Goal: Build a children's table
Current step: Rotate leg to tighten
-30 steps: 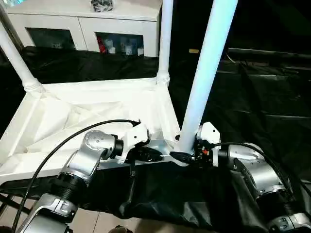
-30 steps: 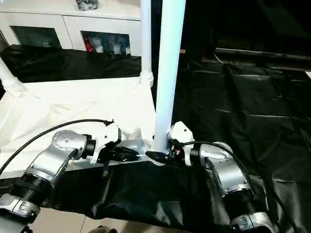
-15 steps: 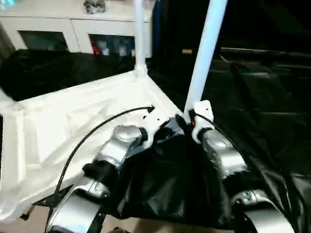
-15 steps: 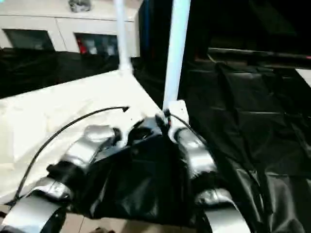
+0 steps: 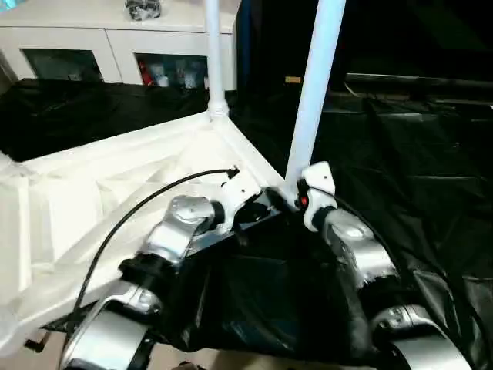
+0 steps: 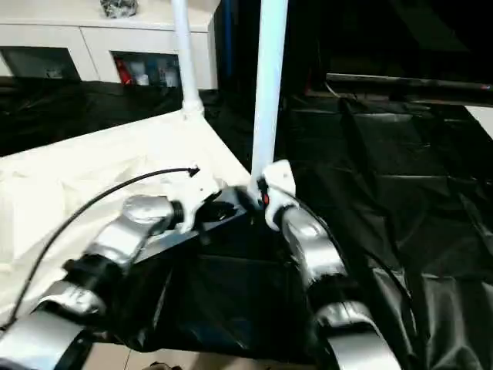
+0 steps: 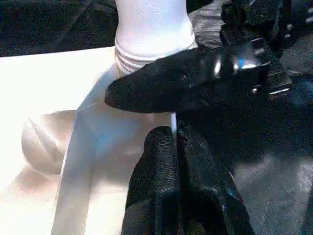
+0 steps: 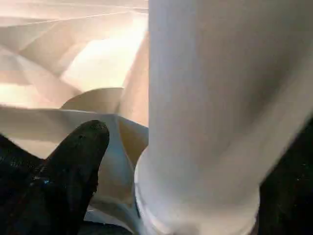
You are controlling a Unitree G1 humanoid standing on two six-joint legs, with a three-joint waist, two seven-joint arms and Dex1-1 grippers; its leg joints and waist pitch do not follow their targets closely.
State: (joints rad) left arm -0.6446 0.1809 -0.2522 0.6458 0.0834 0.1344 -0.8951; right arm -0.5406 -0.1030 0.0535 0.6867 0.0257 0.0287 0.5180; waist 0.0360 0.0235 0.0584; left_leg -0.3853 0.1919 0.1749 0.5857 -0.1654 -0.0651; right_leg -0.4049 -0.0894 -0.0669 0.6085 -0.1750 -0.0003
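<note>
We find no brand, label or writing that can be read on anything here.

The table top (image 5: 115, 193) lies upside down on a black sheet (image 5: 416, 154), its ribbed underside facing up. 2 white legs stand upright in its corner sockets: the near leg (image 5: 312, 100) at the corner closest to us, and the far leg (image 5: 213, 58) at the next corner back. A 3rd socket shows at the edge on our left, too cut off to tell more.

Our left gripper (image 7: 173, 134) sits at the rim of the top, just beside the base of the near leg; its 2 black fingers (image 7: 156, 166) are pressed together on the thin white rim edge. Our right gripper (image 5: 296, 193) is at the foot of the near leg, against its socket; 1 black finger (image 8: 73, 156) lies beside the leg's collar, and that gripper is spread, not pinching.

Behind the sheet stands a white cabinet (image 5: 115, 46) with glass doors, small items blurred inside and a dark object on top. A black cable (image 5: 146, 204) arcs over the left forearm across the top.
</note>
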